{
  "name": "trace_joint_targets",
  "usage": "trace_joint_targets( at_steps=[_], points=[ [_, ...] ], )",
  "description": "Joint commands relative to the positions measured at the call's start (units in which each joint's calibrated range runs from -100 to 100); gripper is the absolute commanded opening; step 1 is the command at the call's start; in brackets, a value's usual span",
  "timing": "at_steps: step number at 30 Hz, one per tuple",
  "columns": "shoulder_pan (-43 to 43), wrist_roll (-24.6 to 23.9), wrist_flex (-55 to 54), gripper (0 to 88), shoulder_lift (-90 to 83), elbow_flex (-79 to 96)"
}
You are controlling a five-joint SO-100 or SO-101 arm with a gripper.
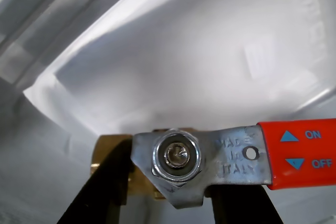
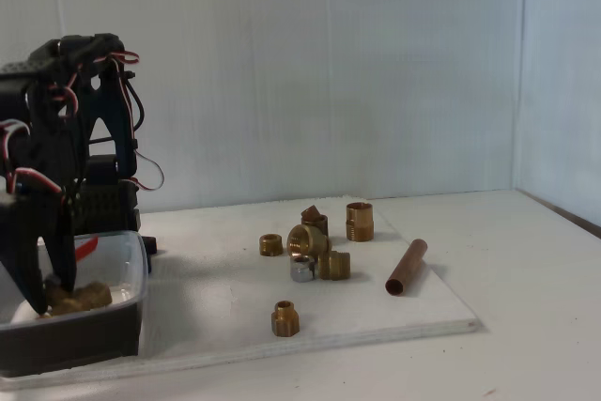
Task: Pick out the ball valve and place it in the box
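The gripper (image 2: 52, 296) was down inside the box (image 2: 127, 321), its two dark fingers (image 1: 100, 192) pinching the ball valve (image 1: 176, 169) by the brass body — in the wrist view they stood on either side of it, one against the brass at the left, the other under the steel lever plate. The red handle (image 1: 299, 153) stuck out sideways to the right in that view, clear of the fingers, with ON and OFF printed on it; gripping the body and not the lever probably kept the valve from swinging.

From the fixed view the valve sat low in the tub at the left edge of the table, brass showing over the front rim, a sliver of red beside the arm. Whether it was already resting on the floor of the box I could not tell — it looked very close to it. My guess was that the carry was over and only the letting go remained.

The arm (image 2: 66, 119) was folded high and bent sharply over, its upper links arched above the tub and the wrist pointing nearly straight down.

The other brass fittings (image 2: 315, 251) and the copper pipe (image 2: 406, 268) lay well apart from the box on the white board (image 2: 404, 312).
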Motion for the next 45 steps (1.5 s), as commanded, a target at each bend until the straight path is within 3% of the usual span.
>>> trace_joint_targets(
  at_steps=[1,23,30,41,45],
  points=[
    [-0.22,0.41,-1.58,5.7,-1.45,-0.04],
    [0.37,0.41,-1.50,6.0,-0.77,0.05],
    [1.48,0.41,-1.50,16.6,-0.77,0.05],
    [0.59,0.31,-0.55,17.2,-2.13,-2.12],
    [-3.25,0.26,5.13,16.8,-6.45,-8.25]
  ],
)
